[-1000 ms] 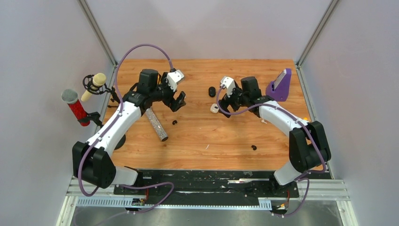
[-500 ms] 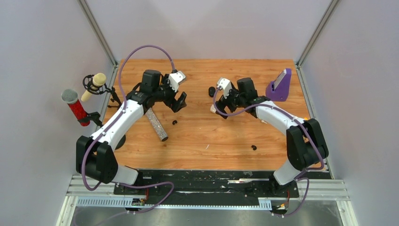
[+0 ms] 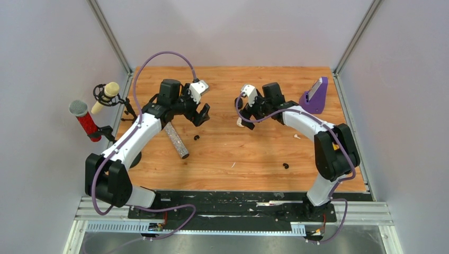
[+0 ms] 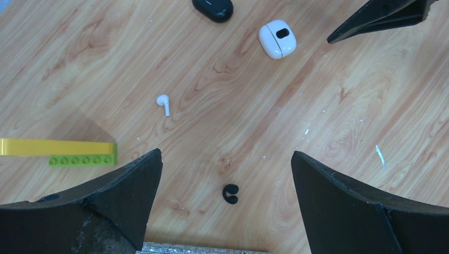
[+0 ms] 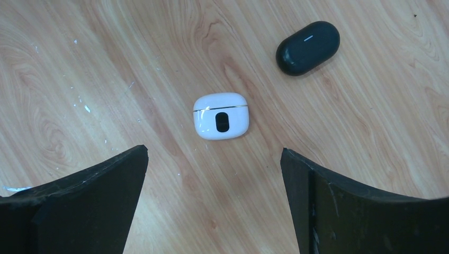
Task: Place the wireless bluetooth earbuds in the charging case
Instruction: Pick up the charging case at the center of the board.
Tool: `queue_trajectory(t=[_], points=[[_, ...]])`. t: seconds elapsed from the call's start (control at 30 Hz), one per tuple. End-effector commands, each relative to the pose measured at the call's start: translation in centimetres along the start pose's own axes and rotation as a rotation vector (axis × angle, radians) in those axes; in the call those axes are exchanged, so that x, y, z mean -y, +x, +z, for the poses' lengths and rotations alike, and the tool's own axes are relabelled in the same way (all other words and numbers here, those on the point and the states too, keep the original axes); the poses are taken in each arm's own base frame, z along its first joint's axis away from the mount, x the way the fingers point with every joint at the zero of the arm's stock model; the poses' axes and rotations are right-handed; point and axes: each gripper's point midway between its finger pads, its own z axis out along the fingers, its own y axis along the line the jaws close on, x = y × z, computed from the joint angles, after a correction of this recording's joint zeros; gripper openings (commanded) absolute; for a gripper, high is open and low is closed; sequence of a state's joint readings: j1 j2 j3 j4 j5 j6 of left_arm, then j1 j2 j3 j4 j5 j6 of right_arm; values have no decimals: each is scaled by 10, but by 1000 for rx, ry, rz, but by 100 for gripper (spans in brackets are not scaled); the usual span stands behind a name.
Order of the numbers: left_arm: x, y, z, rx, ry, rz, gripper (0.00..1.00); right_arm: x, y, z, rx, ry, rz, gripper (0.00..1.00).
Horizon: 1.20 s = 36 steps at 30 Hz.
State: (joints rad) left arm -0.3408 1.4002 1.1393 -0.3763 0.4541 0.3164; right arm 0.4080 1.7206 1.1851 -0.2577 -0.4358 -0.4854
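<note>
**Though nothing is gripped yet, the step in hand is approach**

I judge the right gripper [image 5: 213, 151] poised, jaws spread and empty, above the white charging case [image 5: 221, 116], whose lid looks shut. The black case [image 5: 307, 47] lies near it. The left gripper [image 4: 225, 156], likewise released, hangs over a black earbud [image 4: 230, 193], with a white stemmed earbud [image 4: 163, 103] apart on the table [image 4: 328, 132]. Next I need a lid opened and a tiny, smooth bud pinched squarely.

Left gripper [image 3: 201, 113], jaws spread — black earbud [image 3: 196, 138] lying near it. Right gripper [image 3: 247, 115], jaws spread, over white case [image 3: 241, 124]. Second black earbud [image 3: 286, 166] well apart, toward near edge.
</note>
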Motion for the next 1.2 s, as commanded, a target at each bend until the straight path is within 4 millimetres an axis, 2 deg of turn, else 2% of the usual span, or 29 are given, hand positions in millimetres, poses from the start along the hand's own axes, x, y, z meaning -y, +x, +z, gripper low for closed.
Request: queue_trajectory(t=[0.0, 0.2, 0.47, 0.7, 0.9, 1.17], points=[[1, -17, -8, 57, -16, 24, 100, 5, -1, 4, -7, -15, 9, 100], [9, -17, -8, 62, 30, 30, 100, 1, 8, 8, -40, -33, 32, 100], [4, -13, -2, 42, 17, 15, 100, 4, 13, 17, -62, -29, 60, 100], [4, -11, -1, 37, 18, 13, 100, 16, 20, 35, -109, 18, 78, 100], [4, -7, 1, 25, 23, 9, 100, 26, 36, 48, -167, 32, -9, 100], [3, -4, 4, 12, 23, 6, 100, 24, 31, 59, -164, -31, -34, 99]])
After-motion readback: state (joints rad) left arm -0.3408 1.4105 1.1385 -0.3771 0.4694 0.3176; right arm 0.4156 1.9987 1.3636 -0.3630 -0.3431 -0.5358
